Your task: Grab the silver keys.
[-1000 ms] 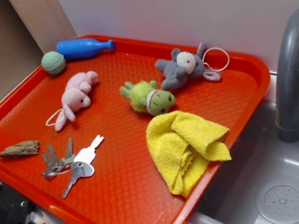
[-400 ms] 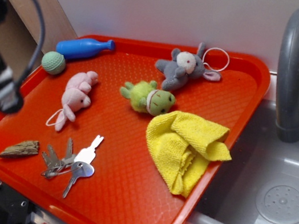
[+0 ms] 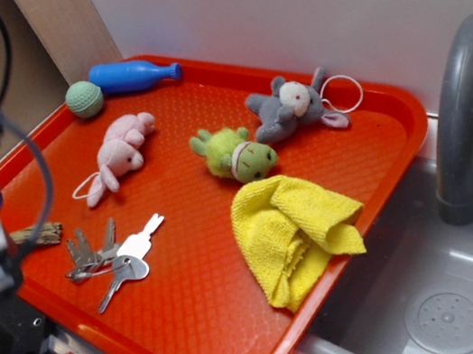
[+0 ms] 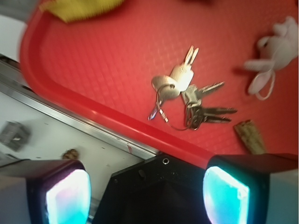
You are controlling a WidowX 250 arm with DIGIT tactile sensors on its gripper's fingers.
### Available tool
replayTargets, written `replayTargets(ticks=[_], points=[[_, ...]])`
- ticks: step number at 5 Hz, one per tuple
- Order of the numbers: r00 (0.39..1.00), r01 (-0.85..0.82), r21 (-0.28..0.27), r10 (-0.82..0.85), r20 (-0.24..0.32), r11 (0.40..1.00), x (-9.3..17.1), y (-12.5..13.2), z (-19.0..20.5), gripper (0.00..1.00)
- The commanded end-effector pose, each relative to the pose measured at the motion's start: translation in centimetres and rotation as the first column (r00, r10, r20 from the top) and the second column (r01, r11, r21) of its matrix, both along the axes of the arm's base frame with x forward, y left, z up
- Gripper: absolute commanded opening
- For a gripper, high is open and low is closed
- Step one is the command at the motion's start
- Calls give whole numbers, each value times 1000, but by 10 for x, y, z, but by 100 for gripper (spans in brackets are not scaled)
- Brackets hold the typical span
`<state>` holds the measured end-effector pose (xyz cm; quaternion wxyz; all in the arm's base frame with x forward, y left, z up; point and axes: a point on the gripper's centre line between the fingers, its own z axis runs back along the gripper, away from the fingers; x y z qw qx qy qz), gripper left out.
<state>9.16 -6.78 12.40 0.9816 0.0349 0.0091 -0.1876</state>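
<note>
Toy kitchen setup, grey sink (image 3: 443, 306), faucet (image 3: 468, 113), red tray (image 3: 207, 320)

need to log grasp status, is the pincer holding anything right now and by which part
Nothing is held. The pincer is open and empty, above the tray's edge beside the silver keys, which lie on the red tray.

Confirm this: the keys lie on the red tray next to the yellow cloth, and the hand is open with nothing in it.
Not quite. The keys lie on the red tray next to the brown wood piece, apart from the yellow cloth, as the exterior view shows. The hand is open with nothing in it.
</note>
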Motion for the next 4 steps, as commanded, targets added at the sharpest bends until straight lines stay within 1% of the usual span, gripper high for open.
replayTargets(ticks=[1, 2, 3, 4], points=[[992, -58, 78, 49, 114, 995, 22, 17, -39, 100], [993, -34, 50, 28, 112, 998, 25, 30, -48, 100], [994, 12, 28, -15, 112, 1000, 23, 37, -60, 100], [988, 111, -69, -103, 117, 991, 23, 28, -67, 100]])
